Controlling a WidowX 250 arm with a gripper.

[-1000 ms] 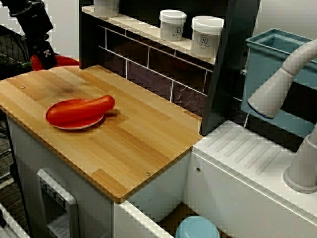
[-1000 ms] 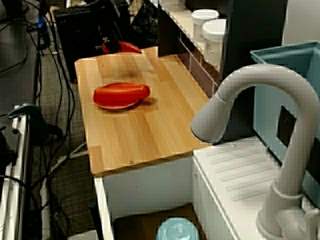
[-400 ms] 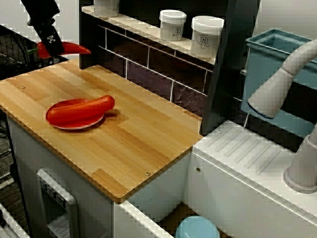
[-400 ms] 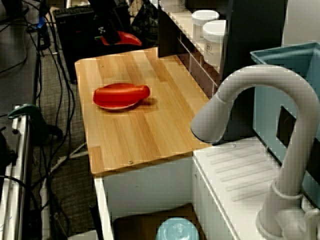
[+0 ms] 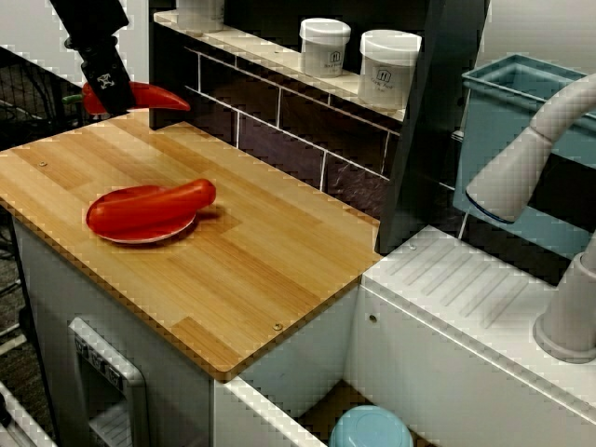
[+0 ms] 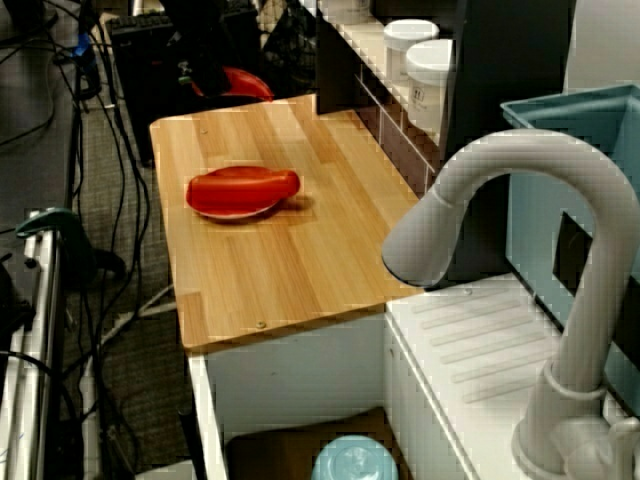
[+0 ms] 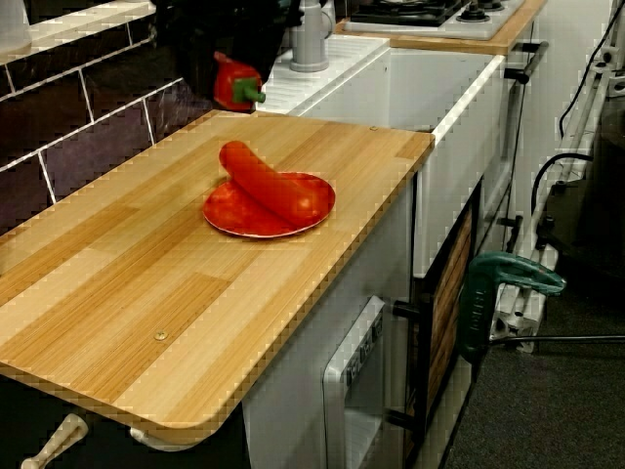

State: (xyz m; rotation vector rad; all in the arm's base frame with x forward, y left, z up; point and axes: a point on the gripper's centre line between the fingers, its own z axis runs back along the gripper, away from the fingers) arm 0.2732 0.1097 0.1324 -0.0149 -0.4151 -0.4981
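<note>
In the view from the counter's front, my black gripper [image 5: 108, 86] hangs above the back left corner of the wooden counter [image 5: 261, 270]. It is shut on a red pepper [image 5: 156, 96], which sticks out to the right, clear of the wood. The view over the tap shows the same gripper [image 6: 207, 70] and pepper [image 6: 243, 85] at the counter's far end. From the counter's far end, the pepper [image 7: 232, 84] shows a green stem under a dark shape. Nearer the middle, a long red sausage [image 5: 154, 205] lies on a red plate [image 5: 130, 231].
A dark shelf unit with a brick-pattern back runs along the counter and carries white jars [image 5: 324, 47] [image 5: 388, 67]. To the right are a dark post [image 5: 428, 121], a white drainboard [image 5: 466, 307], a grey tap [image 5: 531, 158] and a teal bin [image 5: 507, 102]. Cables lie on the floor [image 6: 90, 200].
The gripper has risen from behind the counter's back left corner with the pepper and moved right, over the counter's edge. The plate and sausage have not moved.
</note>
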